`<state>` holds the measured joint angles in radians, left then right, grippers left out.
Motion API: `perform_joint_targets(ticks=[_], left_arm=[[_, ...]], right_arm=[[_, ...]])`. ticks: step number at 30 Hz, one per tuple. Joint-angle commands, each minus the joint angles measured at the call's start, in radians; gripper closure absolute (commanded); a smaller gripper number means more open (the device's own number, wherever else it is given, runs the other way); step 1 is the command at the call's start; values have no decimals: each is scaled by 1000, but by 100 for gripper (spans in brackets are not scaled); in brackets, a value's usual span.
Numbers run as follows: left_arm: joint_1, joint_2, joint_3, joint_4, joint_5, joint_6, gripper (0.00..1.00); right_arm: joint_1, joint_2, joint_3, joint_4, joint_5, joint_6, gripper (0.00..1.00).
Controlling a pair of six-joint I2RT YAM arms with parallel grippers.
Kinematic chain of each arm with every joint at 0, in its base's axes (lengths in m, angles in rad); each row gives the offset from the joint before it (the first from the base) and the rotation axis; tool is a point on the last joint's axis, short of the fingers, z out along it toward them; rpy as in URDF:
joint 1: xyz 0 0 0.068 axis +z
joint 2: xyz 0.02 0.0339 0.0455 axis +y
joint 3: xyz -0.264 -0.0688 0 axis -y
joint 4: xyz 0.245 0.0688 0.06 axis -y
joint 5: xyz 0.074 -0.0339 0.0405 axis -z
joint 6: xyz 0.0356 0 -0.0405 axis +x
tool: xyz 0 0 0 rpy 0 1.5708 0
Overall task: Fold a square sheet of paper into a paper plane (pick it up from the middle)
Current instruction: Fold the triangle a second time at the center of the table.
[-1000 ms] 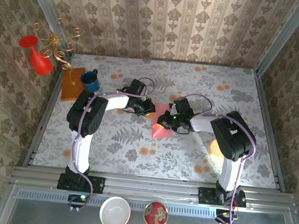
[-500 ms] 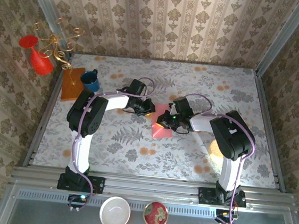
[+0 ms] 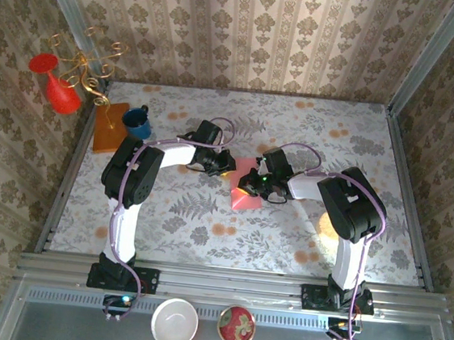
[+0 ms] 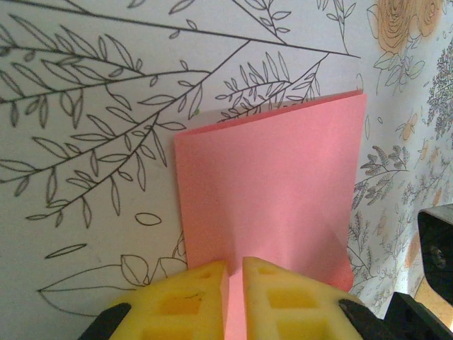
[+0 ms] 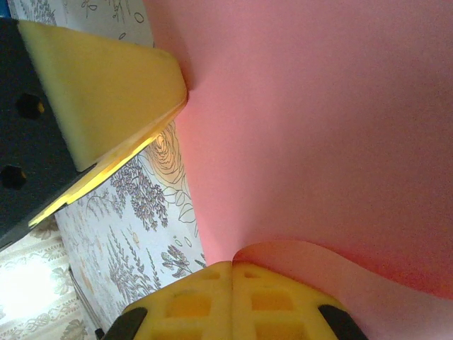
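The square sheet of paper point(image 3: 245, 196) is salmon pink and folded over on itself, lying at the middle of the floral table between my two grippers. In the left wrist view the folded sheet point(image 4: 269, 184) runs into the narrow slit between my yellow pads, so the left gripper point(image 4: 236, 273) is shut on its near edge. My left gripper point(image 3: 228, 164) sits at the sheet's far left corner. The right gripper point(image 3: 252, 186) is over the sheet's right side. Its pads meet at a curled flap of the pink sheet point(image 5: 318, 127), and the right gripper point(image 5: 233, 273) is shut on that flap.
A blue mug point(image 3: 137, 122) stands beside an orange-brown board point(image 3: 108, 129) at the far left. A red vase point(image 3: 60, 92) and a gold wire stand point(image 3: 88, 66) sit by the left wall. Two bowls point(image 3: 175, 323) point(image 3: 236, 325) rest below the table's near rail.
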<state>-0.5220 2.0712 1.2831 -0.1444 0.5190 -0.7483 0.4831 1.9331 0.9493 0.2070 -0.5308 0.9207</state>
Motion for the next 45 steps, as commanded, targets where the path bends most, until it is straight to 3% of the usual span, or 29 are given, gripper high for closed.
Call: perform_joint_targets(ticks=[1,16,21,25,31,38,45], left_arm=[[-6,52,-24,-59,-24,-10,85],[-7,43,-22,-57,-18,-12,85],[-3,25,-3,-58,-8,-15,83],[19,-17,19,-67,-10,-14,79],[58,-106,4,-81,-54,-6,76],[85,-190,-75,-77,-87,-13,78],[22,-246,-141,-70,-85,-22,90]], right_arm=[[2,22,26,-1,2,1,98],[1,38,28,-43,22,13,96],[0,40,31,-61,21,15,86],[-1,43,32,-72,23,31,70],[-3,47,35,-74,19,41,64],[-5,41,31,-87,32,35,68],[-5,37,30,-133,61,23,87]])
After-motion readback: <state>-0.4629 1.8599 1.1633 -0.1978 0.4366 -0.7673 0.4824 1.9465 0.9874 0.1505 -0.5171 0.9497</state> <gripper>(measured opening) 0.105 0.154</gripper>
